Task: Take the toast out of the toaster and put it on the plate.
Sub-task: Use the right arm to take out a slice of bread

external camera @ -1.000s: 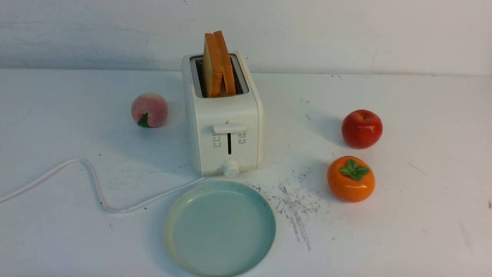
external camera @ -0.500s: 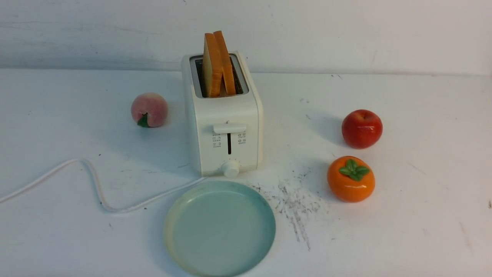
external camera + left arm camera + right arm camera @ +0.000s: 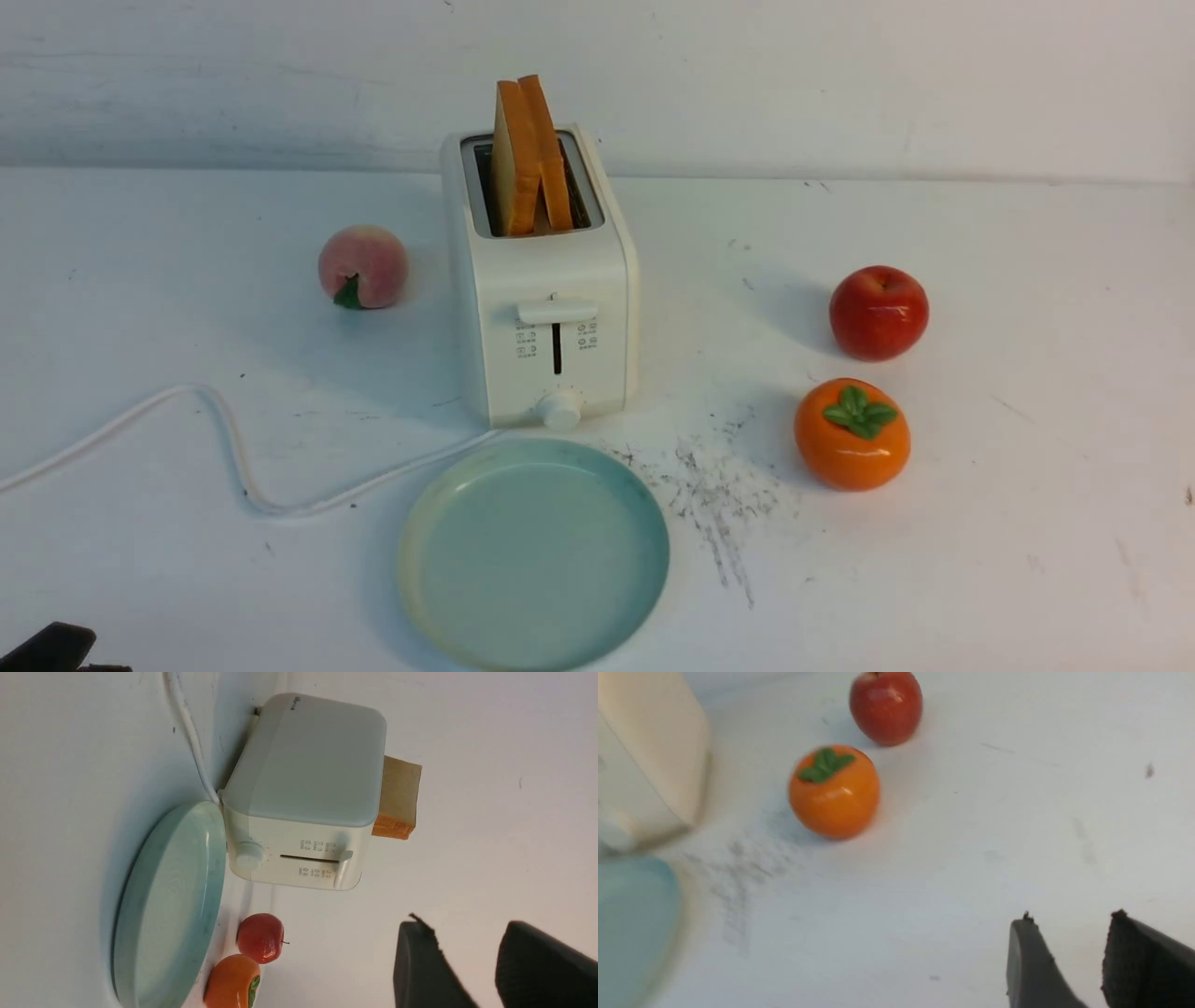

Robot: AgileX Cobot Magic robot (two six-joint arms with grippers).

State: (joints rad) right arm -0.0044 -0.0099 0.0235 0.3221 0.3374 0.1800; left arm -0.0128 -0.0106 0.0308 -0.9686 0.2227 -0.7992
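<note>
Front view: toaster upright on the white table, lever side facing the camera. Toast: two slices standing in the toaster, their upper parts projecting above its top; both tilted, tops close together, a narrow gap between them lower down. Lever sits at the upper end of its dark slot; round knob below, small grey icons on both sides of the slot. Plate, pale blue-green, bare, lies flat on the near side of the toaster, just beside its base. White cord runs in a curve from near the toaster's base to the left edge of the view. Peach with green leaf to the left of the toaster, apart from it. Apple to the right, well apart from the toaster; persimmon nearer the camera, close to the apple. Left gripper: fingers spread, gap between them, nothing held; a dark part of it shows at the near left corner of the front view. Left wrist view also shows the toaster's side, with toast projecting beyond its top. Right gripper: fingers apart, bare table seen between them, nothing held; seen in its wrist view only. Dark scuffs mark the table between plate and persimmon.
</note>
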